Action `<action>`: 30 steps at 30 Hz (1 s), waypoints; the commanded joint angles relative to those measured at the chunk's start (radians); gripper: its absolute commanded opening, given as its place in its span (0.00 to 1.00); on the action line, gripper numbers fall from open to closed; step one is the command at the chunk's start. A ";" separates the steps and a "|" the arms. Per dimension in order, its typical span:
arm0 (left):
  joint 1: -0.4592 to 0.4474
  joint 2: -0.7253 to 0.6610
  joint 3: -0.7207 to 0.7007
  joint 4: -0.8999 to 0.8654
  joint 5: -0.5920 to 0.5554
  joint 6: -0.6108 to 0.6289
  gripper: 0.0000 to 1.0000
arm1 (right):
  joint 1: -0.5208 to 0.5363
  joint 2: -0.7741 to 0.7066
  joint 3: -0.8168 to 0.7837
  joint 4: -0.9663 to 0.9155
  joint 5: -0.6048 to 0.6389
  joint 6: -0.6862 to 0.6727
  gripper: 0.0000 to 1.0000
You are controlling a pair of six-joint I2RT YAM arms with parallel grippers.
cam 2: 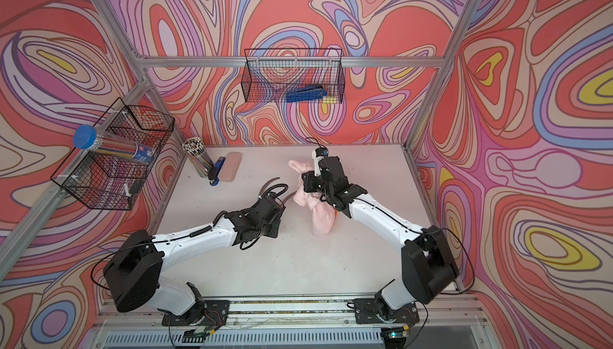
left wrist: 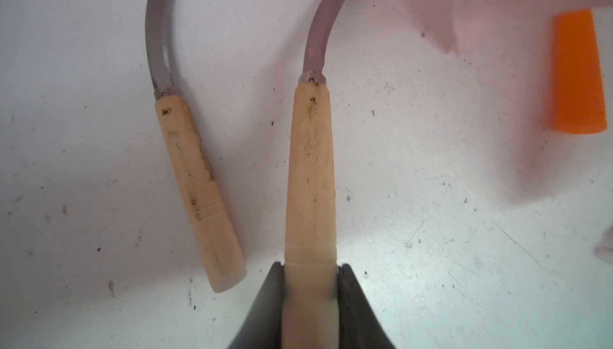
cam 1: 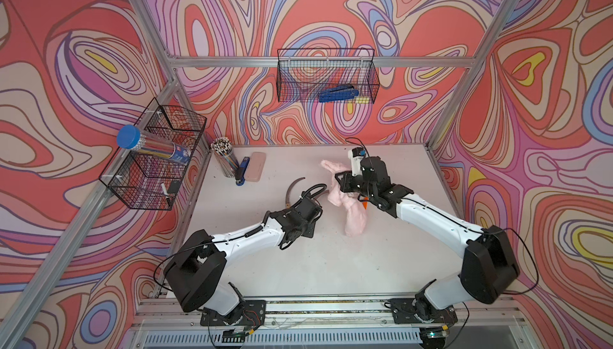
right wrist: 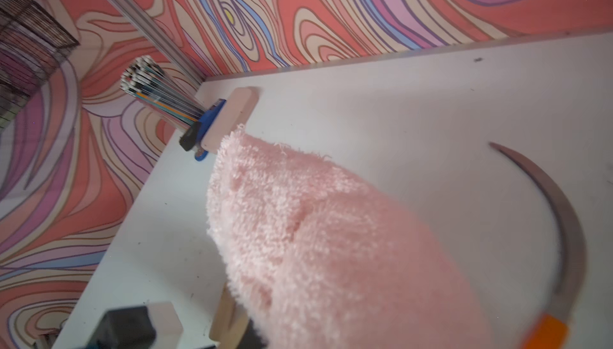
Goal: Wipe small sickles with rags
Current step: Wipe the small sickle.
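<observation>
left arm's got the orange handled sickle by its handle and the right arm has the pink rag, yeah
Not the orange one. The left arm's fingers grip a pale wooden-handled sickle by its handle; the orange-handled sickle lies loose beside it, as the left wrist view shows. The right arm does have the pink rag.

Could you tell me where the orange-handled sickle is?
In a top view, the orange-handled sickle lies right of centre, mostly hidden behind the right arm and the pink rag.
</observation>
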 commanded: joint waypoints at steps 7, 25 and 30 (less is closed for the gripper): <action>-0.011 -0.027 -0.024 0.040 -0.002 0.014 0.00 | 0.026 0.296 0.136 0.119 -0.277 0.054 0.00; -0.011 -0.005 0.011 0.039 0.013 0.014 0.00 | 0.130 0.407 0.054 0.168 -0.312 0.105 0.00; -0.012 -0.018 0.003 0.042 0.022 0.010 0.00 | 0.122 0.496 0.137 0.101 -0.253 0.098 0.00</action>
